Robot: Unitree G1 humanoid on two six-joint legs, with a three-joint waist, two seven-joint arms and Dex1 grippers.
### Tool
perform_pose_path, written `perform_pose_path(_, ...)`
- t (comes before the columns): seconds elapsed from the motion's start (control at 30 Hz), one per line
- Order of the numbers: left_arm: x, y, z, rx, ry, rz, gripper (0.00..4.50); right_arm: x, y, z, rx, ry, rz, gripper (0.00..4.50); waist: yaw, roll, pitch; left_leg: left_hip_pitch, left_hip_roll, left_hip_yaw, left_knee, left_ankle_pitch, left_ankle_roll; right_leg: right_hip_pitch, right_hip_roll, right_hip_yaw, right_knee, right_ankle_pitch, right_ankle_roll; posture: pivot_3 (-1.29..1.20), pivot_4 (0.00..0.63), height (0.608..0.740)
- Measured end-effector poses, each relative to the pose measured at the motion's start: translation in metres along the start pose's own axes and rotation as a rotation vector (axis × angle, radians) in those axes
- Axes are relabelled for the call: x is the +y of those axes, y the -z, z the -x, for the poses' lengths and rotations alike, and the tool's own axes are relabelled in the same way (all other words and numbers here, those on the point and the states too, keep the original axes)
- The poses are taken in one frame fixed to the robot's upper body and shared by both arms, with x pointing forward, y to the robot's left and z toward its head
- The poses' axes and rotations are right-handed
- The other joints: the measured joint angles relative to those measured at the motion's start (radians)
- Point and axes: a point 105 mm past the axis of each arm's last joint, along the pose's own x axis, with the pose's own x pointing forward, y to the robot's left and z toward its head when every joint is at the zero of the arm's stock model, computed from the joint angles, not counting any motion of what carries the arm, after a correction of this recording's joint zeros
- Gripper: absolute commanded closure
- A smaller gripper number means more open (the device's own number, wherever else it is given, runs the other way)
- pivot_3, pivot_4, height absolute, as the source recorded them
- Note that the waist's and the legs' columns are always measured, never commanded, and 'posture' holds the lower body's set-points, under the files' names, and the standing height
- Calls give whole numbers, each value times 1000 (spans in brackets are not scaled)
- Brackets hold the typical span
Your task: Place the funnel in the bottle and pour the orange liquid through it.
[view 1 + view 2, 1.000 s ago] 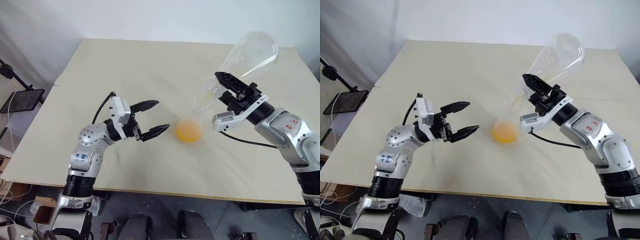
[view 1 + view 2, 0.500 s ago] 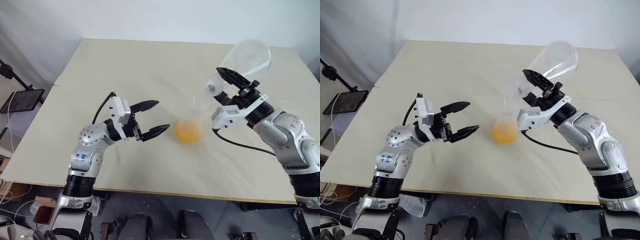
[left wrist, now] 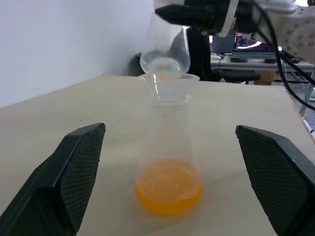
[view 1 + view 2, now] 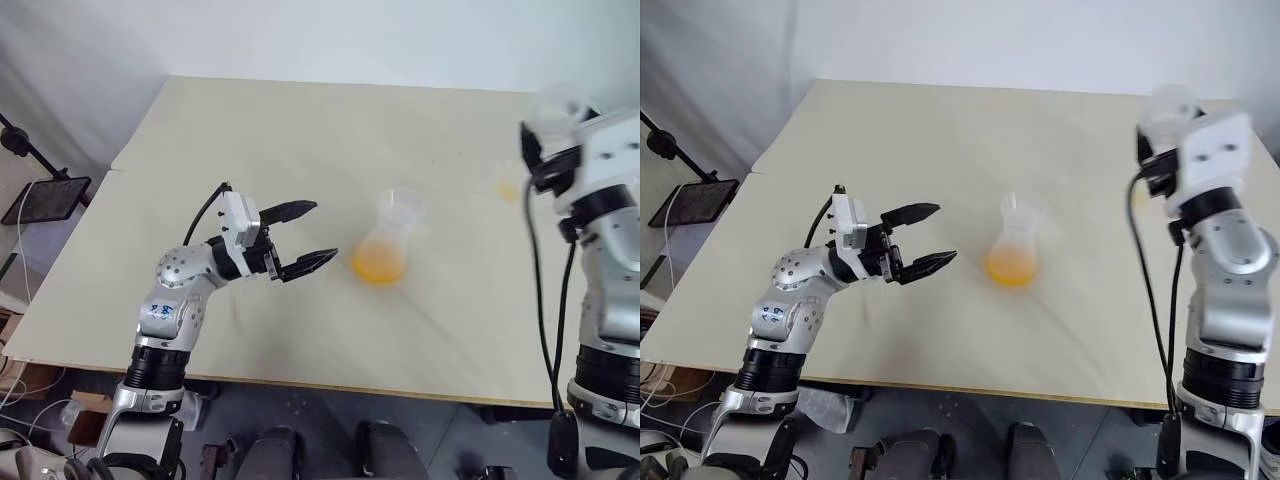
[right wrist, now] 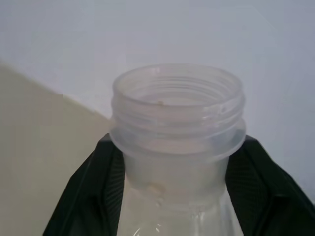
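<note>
- A pale cream surface is filling the middle of the room, lying under soft, even light.
- A plain white wall is rising behind the surface.
- A black stand is standing beside the surface's left edge.
- Grey floor is showing below the surface's near edge.

Two flasks: one small flask standing on the one desk, one larger flask held up off it. One funnel sits in the small flask's neck. One pool of orange liquid. Two end effectors: left end effector, right end effector.
</note>
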Motion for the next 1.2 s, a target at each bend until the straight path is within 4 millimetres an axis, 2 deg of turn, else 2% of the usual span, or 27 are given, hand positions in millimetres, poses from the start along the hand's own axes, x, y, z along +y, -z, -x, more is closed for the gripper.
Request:
perform_pose_path(0.07, 0, -2, -1, -3, 9, -6, 0, -12, 13, 7, 67, 42, -59, 2077, 0, 0, 0, 0, 0, 0, 0, 0, 0, 0, 0, 1, 0, 0, 0, 0, 150, 740)
perform_pose_path(0.2, -1, -3, -2, -6, 19, -9, 0, -31, 55, 19, 206, 104, -187, 2077, -2, 0, 0, 0, 0, 2, 0, 0, 0, 0, 0, 1, 0, 0, 0, 0, 150, 740)
perform_pose_path(0.4, -2, -2, -4, -9, 24, -4, 0, -45, 92, 31, 237, 124, -263, 2077, -3, 0, 0, 0, 0, 3, -1, 0, 1, -1, 1, 1, 0, 0, 0, 0, 150, 740)
perform_pose_path(0.63, -2, -2, -4, -10, 25, -4, 0, -50, 97, 30, 205, 111, -292, 2077, -3, 0, 0, 1, 0, 3, -1, 0, 1, 0, 0, 1, 0, 0, 0, 0, 150, 740)
perform_pose_path(0.83, -1, -2, -4, -9, 20, -5, 0, -52, 91, 29, 172, 98, -300, 95, -2, 0, 0, 1, 0, 3, -1, 0, 1, 0, 0, 2, 0, 0, 0, 0, 150, 740)
perform_pose_path(0.93, -1, -2, -4, -6, 20, -6, 0, -55, 80, 30, 155, 80, -273, 40, 1, 0, 0, 1, 0, 3, -1, 0, 1, 0, -1, 2, 0, 0, 0, 0, 150, 740)
perform_pose_path(1.03, 0, -1, 1, 4, 9, -11, 0, -60, 68, 46, 200, 13, -200, 40, 10, 0, 0, 0, 0, 1, -1, 0, 1, 0, -1, 3, -1, 0, 0, 0, 150, 740)
perform_pose_path(1.2, 2, 3, 13, 40, -8, -9, 0, -65, 53, 69, 220, -46, -189, 40, 15, 0, 0, 0, 0, 2, -1, 0, 1, 1, -1, 3, -1, 0, 0, 0, 150, 740)
